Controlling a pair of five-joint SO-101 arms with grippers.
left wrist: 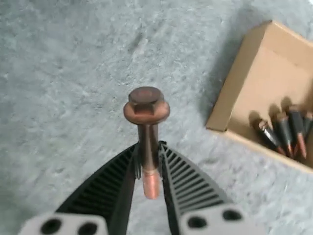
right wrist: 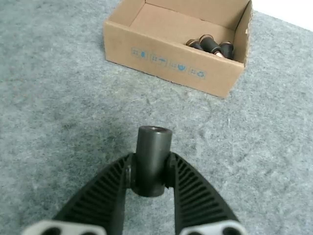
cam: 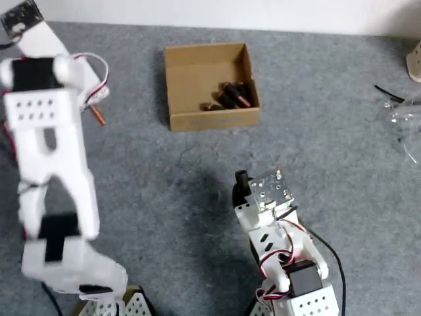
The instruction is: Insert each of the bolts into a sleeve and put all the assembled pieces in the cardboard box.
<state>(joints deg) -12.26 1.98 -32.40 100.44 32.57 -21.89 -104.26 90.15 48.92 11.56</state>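
Observation:
A copper bolt [left wrist: 146,127] with a hex flange head is clamped by its shank in my left gripper [left wrist: 148,166], held above the grey carpet. From above, the bolt [cam: 97,114] pokes out beside the left arm, left of the cardboard box [cam: 172,85]. My right gripper [right wrist: 149,171] is shut on a black sleeve [right wrist: 150,159], standing upright with its bore facing up. The sleeve [cam: 241,178] sits at the tip of the right arm, well below the box. Several assembled pieces [cam: 230,96] lie in the box's near right corner, also seen as assembled pieces [right wrist: 211,46].
Grey carpet covers the table. Clear plastic items and black wires [cam: 401,112] lie at the right edge. A white wall strip runs along the far side. Open carpet lies between the two arms and in front of the box [right wrist: 166,61].

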